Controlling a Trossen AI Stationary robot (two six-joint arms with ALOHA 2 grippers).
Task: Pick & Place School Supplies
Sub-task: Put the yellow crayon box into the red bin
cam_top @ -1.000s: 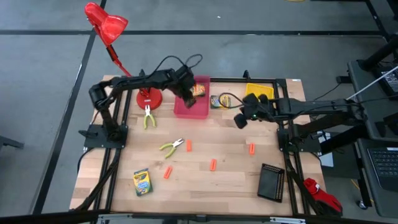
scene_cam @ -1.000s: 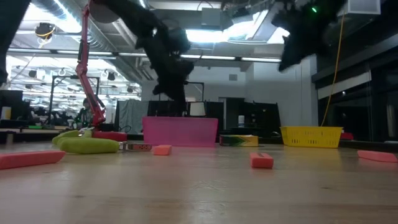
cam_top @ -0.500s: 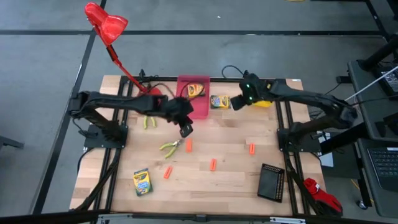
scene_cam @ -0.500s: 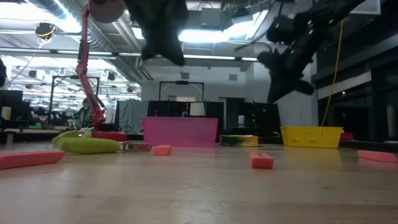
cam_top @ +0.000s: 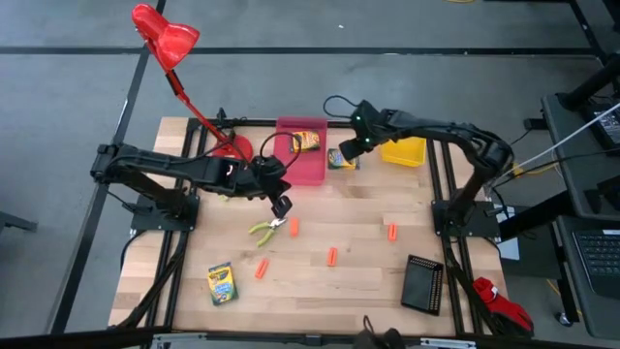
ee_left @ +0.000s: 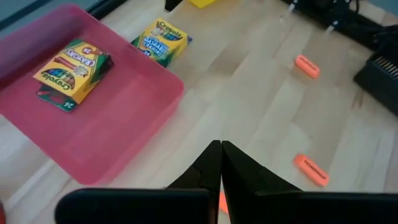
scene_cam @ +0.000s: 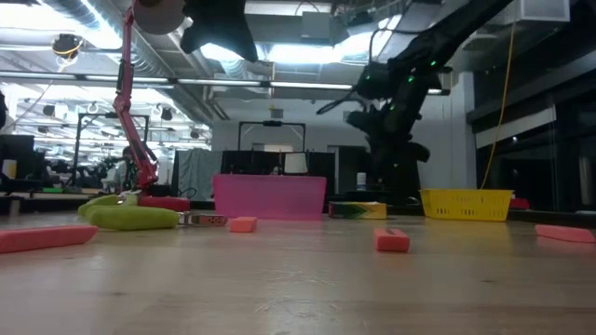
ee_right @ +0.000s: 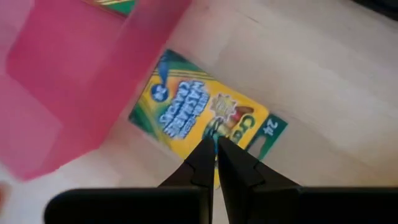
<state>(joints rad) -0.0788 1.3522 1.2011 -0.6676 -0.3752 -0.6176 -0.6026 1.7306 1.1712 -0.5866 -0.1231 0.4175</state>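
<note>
One yellow-and-green crayon box (cam_top: pixel 306 142) (ee_left: pixel 71 71) lies in the pink bin (cam_top: pixel 312 174). A second crayon box (cam_top: pixel 341 158) (ee_right: pixel 199 115) lies flat on the table beside the bin, and a third (cam_top: pixel 221 283) sits near the near-left corner. My right gripper (cam_top: pixel 349 148) (ee_right: pixel 216 144) is shut and stands over the second box; whether it touches I cannot tell. My left gripper (cam_top: pixel 281 206) (ee_left: pixel 219 146) is shut and hangs above the table, just beside the lime-handled pliers (cam_top: pixel 266 228) and an orange piece (cam_top: pixel 294 227). My left arm partly hides a second pair of pliers (cam_top: pixel 231 189).
More orange pieces lie at mid-table (cam_top: pixel 261 268), (cam_top: pixel 332 257), (cam_top: pixel 391 232). A yellow bin (cam_top: pixel 404 150) stands at the far right and a black bin (cam_top: pixel 423 282) at the near right. The red lamp's base (cam_top: pixel 232 150) is left of the pink bin.
My left gripper has left the pink bin and swung toward the near edge, ending over the pliers; a crayon box lies in the bin. My right gripper has travelled from mid-table toward the far edge and leftward, ending over the crayon box beside the bin.
</note>
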